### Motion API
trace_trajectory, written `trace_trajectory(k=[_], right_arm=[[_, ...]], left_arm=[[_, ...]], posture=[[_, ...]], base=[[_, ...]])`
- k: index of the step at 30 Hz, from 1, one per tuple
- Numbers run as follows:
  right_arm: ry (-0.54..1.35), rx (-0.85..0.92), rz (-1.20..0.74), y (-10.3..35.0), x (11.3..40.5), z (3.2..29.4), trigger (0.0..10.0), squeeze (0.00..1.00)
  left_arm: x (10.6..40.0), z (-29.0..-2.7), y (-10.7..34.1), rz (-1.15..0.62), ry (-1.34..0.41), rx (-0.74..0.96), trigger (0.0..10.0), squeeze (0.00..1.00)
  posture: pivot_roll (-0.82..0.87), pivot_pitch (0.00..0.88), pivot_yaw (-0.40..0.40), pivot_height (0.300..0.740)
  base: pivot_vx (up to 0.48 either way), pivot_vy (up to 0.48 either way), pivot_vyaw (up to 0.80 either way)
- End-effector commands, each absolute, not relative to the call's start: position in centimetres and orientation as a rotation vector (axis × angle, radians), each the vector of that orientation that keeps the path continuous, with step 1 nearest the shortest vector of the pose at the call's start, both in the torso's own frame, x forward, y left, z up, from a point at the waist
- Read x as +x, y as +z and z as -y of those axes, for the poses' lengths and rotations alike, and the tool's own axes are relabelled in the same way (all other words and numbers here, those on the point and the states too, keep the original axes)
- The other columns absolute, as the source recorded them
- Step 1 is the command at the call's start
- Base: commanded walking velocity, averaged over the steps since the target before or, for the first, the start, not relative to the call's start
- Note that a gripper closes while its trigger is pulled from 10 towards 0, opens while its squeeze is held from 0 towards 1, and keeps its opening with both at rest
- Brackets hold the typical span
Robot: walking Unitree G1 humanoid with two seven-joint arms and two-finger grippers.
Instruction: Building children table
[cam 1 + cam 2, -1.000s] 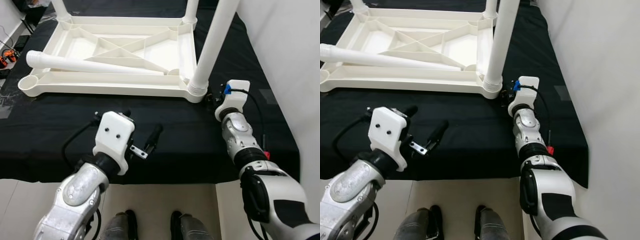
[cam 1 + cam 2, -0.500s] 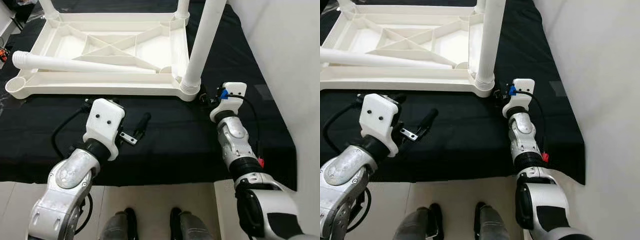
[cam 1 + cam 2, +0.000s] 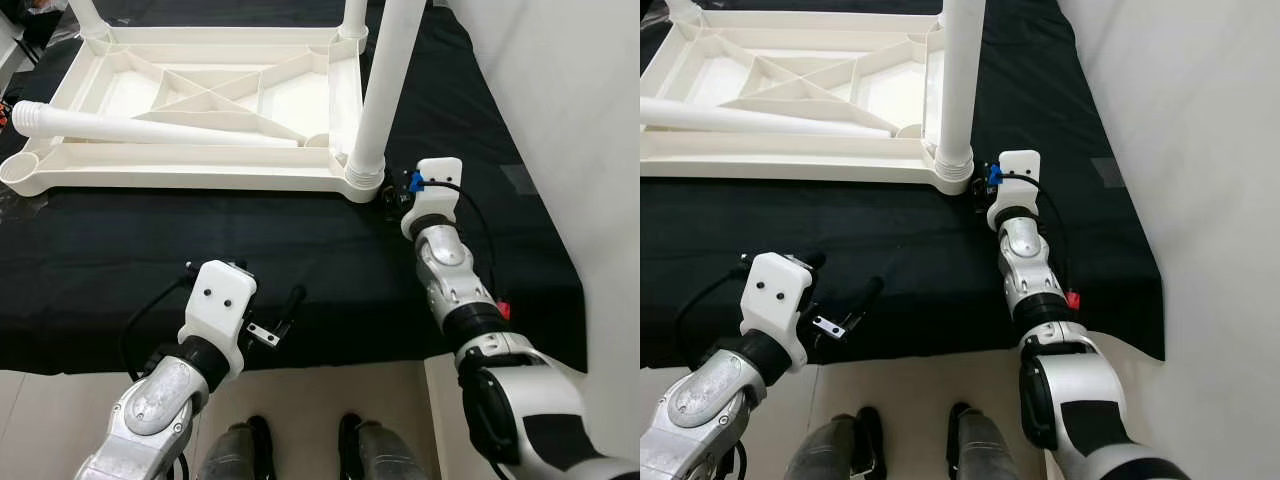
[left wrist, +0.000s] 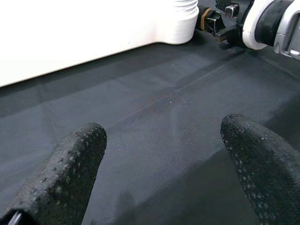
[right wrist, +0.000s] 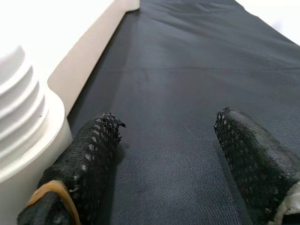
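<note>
On the bench, eye views: a black cloth covers it; the white table top lies upside down at the far side.
Standing leg: upright, screwed into the near right corner socket of the table top.
Loose leg: lies across the underside ribs, its open end over the left edge.
Left gripper: low over the near edge of the cloth, well apart from the table top.
Right gripper: just beside the standing leg's base.
Left wrist view: fingers spread wide, grasping nothing, above bare cloth.
Right wrist view: fingers released and apart; one sits just beside the leg's ribbed white collar.
</note>
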State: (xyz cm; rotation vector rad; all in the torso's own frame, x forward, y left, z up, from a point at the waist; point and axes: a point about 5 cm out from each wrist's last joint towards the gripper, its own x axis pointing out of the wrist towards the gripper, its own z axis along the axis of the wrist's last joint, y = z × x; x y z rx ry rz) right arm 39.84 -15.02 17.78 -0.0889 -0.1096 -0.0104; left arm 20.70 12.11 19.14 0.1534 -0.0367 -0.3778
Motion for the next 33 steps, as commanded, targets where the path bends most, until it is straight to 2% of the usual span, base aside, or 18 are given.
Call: trace_trajectory(k=[1,6,14,19,20,33], right_arm=[[-0.004,-0.098,0.042,16.7,39.8,14.5,10.0,0.00],[-0.006,-0.112,0.041,17.0,40.1,13.6,10.0,0.00],[0.122,-0.083,0.092,16.3,39.1,10.4,10.0,0.00],[0.152,-0.085,0.101,15.9,38.7,9.8,10.0,0.00],[0.211,-0.054,0.120,15.5,37.8,8.7,10.0,0.00],[0.388,0.028,0.175,17.7,35.0,5.0,10.0,0.00]], left_arm=[[20.6,-12.2,19.1,0.038,-0.368,0.159,10.0,0.00],[20.7,-12.0,19.5,0.067,-0.369,0.160,10.0,0.00],[21.1,-12.3,19.8,0.094,-0.352,0.174,10.0,0.00],[21.3,-12.4,19.9,0.098,-0.351,0.176,10.0,0.00],[21.4,-12.4,20.1,0.108,-0.354,0.180,10.0,0.00],[21.5,-12.2,19.9,0.111,-0.354,0.181,10.0,0.00]], posture=[[0.13,0.285,-0.040,0.740],[0.13,0.285,-0.045,0.740],[0.12,0.290,-0.048,0.740],[0.12,0.290,-0.048,0.740],[0.11,0.286,-0.049,0.740],[0.11,0.281,-0.056,0.740]], base=[[0.000,0.000,0.00],[0.000,0.000,0.00],[0.000,0.000,0.00],[0.000,0.000,0.00],[0.000,0.000,0.00],[0.000,0.000,0.00]])
